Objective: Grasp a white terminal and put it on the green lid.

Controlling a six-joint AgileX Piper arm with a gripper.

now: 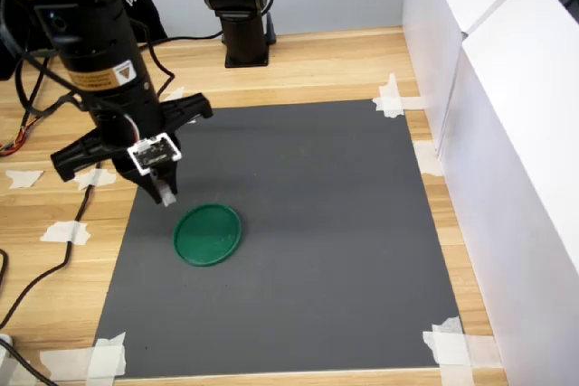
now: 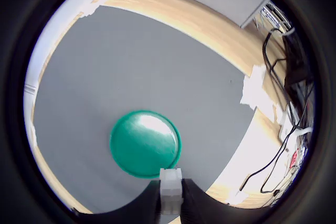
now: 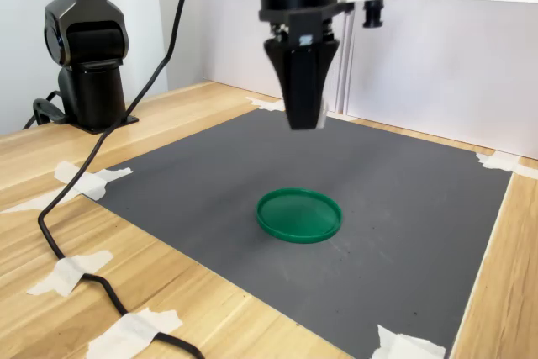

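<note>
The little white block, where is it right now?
The little white block is pinched in the gripper, up in the air above the gray mat. In the first exterior view it hangs just left of the green lid, not on it.

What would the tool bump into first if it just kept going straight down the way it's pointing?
Probably the green lid or the grey mat just beside its rim. The tool, shut on the white terminal, hangs near the lid's edge; depth is unclear.
</note>
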